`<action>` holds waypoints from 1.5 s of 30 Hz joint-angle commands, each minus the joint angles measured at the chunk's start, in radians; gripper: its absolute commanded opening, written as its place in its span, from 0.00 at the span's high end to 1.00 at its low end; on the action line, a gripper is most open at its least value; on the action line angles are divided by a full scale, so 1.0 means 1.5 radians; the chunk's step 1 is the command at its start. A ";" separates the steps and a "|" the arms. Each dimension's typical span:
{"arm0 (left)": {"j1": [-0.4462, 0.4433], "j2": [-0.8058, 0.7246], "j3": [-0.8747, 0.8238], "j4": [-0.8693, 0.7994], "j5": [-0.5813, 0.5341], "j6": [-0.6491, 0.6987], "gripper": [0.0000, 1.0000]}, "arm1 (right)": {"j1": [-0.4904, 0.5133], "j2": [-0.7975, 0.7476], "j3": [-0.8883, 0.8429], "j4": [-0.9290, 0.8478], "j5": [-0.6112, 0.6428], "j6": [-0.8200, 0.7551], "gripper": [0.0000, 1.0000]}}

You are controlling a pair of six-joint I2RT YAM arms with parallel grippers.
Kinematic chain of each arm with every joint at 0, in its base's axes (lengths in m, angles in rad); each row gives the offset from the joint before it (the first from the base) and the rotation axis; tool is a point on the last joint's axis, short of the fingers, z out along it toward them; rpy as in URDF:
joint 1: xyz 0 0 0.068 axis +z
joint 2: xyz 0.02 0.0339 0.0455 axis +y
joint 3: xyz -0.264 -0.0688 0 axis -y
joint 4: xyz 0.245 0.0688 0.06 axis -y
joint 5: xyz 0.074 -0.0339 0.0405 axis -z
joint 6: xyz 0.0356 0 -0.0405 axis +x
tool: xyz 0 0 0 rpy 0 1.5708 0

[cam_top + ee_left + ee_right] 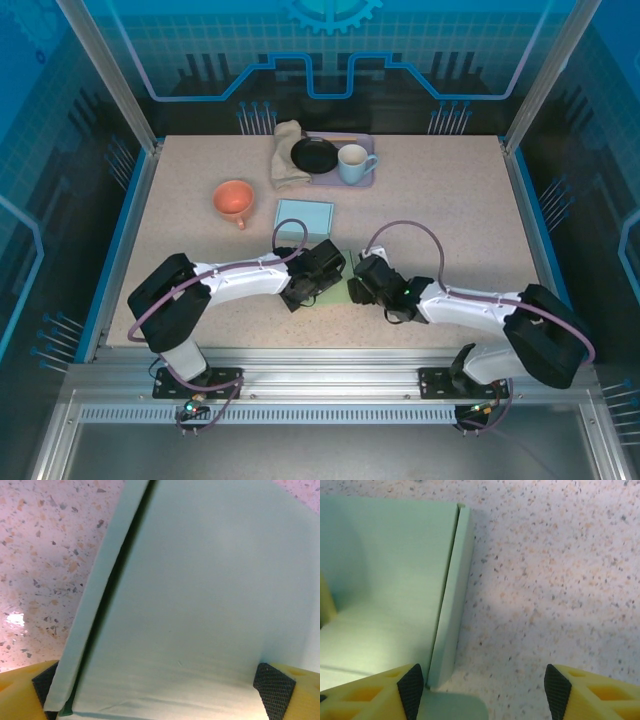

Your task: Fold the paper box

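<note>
Where the two arms meet at the near middle of the table [450, 220], the paper box [336, 290] lies as a pale green sheet, mostly covered from above by both wrists. In the left wrist view the paper box [200, 605] is a broad smooth panel with a narrow flap [95, 605] folded up along its left edge, a dark gap between the two. The right wrist view shows the same panel [385, 580] with a thin flap [452, 590] raised along its right edge, beside bare speckled table [560, 580].

The left tool [330, 272] sits over the sheet's left side. Its jaws stand wide [159, 692], the panel running between the two black pads [272, 689]; the left pad is at the flap's lower corner. Whether the pads press the paper I cannot tell. The right tool [362, 285] sits at the sheet's right side, jaws also wide [484, 685], with its left pad [411, 684] just beside the lower end of the flap and the other pad over bare table, gripping nothing.

Just beyond the tools lies a light blue square box [304, 215]. An orange cup [234, 198] stands to its left. At the far edge a purple tray [366, 181] carries a black dish [315, 155] and a light blue mug [352, 163], with a beige cloth [287, 155] bunched at the tray's left end.
</note>
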 commanded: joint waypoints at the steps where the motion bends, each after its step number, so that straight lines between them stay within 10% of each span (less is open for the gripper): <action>1: 0.010 0.018 -0.022 -0.016 -0.028 -0.010 0.01 | 0.016 -0.037 -0.034 -0.022 -0.047 0.052 0.36; 45: 0.010 0.007 -0.030 -0.014 -0.035 -0.002 0.01 | 0.019 -0.042 -0.070 0.118 -0.179 0.068 0.54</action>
